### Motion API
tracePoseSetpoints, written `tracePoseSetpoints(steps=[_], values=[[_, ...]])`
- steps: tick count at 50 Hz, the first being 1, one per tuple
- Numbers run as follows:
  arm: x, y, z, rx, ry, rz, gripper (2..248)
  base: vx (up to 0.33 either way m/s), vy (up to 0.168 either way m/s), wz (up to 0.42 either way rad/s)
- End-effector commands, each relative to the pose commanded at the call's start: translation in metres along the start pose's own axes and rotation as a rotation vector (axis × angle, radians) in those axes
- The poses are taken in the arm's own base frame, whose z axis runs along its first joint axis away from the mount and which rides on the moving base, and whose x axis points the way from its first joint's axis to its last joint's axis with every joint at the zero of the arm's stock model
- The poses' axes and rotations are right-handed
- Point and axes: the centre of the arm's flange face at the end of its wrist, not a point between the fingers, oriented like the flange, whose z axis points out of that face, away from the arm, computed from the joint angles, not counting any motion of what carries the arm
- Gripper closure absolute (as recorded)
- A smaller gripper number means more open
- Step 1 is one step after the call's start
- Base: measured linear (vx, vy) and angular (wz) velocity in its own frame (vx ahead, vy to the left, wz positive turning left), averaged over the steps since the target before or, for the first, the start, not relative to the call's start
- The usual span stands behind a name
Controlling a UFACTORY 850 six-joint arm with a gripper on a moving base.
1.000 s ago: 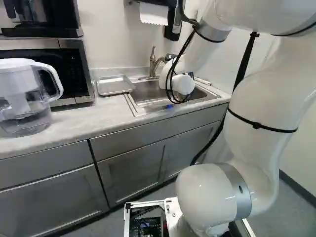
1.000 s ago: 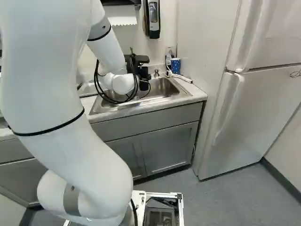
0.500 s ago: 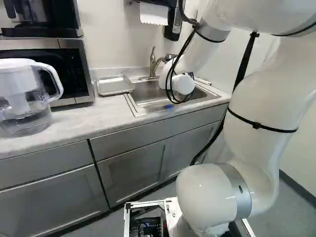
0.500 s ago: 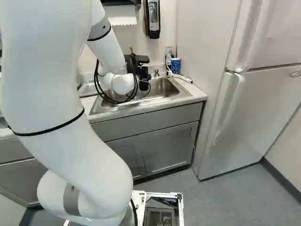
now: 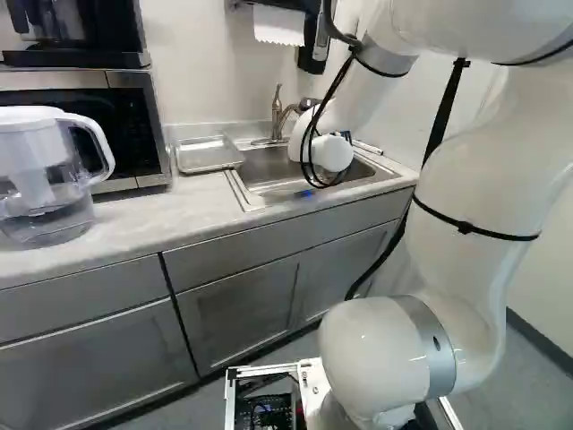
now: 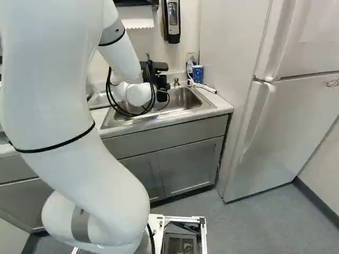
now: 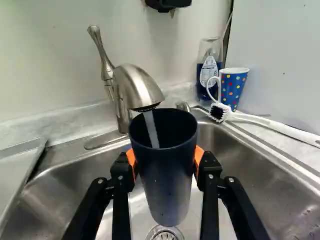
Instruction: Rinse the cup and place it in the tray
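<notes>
The black gripper (image 6: 160, 82) is partly seen over the sink in the right base view, its far end hidden behind the wrist. In the wrist view the gripper (image 7: 165, 162) is shut on a dark blue cup (image 7: 167, 175), orange pads pressing it from both sides. The cup is roughly upright, mouth up, directly below the faucet (image 7: 137, 90). A stream of water (image 7: 151, 131) runs from the spout into its mouth. The metal tray (image 5: 208, 156) lies on the counter beside the sink, left of it in the left base view; nothing shows in it.
Under the cup is the steel sink (image 7: 250, 185) with its drain (image 7: 165, 234). Along its far side are a white-handled brush (image 7: 280, 126), a dotted blue cup (image 7: 234, 87) and a soap bottle (image 7: 209, 67). A water pitcher (image 5: 45, 179) and microwave stand beyond the tray; a fridge (image 6: 296, 127) stands beside the counter.
</notes>
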Motion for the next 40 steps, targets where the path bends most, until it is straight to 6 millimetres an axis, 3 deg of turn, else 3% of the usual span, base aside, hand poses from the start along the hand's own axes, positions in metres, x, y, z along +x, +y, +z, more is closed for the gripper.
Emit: tracePoseSetpoints(steps=[40], values=[[0.0,0.0,0.0,0.0,0.0,0.0,125,0.0,0.0,0.0]])
